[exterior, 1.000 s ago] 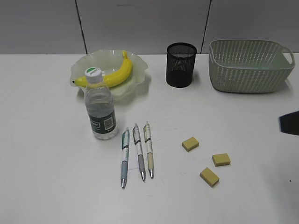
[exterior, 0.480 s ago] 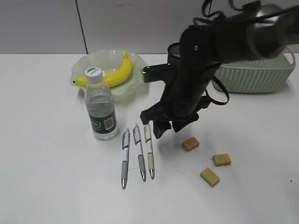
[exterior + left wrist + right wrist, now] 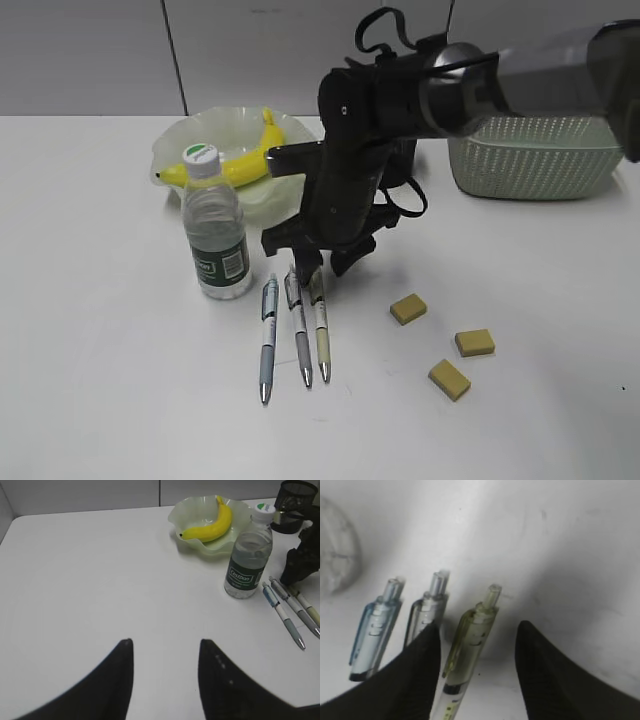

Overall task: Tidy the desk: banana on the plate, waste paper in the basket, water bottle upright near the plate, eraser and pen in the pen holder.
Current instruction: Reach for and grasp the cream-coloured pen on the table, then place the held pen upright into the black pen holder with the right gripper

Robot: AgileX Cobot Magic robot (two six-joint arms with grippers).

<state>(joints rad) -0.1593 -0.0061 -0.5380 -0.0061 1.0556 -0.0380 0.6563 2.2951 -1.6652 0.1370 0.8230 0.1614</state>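
With its jaws spread astride the pale yellow-green click pen [image 3: 470, 645], rightmost of three at the clear water bottle's [image 3: 214, 228] four o'clock, the right gripper [image 3: 477, 672] should probably close squarely across the barrel.

The water bottle [image 3: 247, 562] label possibly reads "Cestbon".

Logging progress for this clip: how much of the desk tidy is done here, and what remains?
Done: the banana lies in the plate, and the water bottle stands upright beside it. In hand: the open right gripper straddles the yellowish pen, not yet closed. Left: three pens and three erasers on the desk. No waste paper shows.
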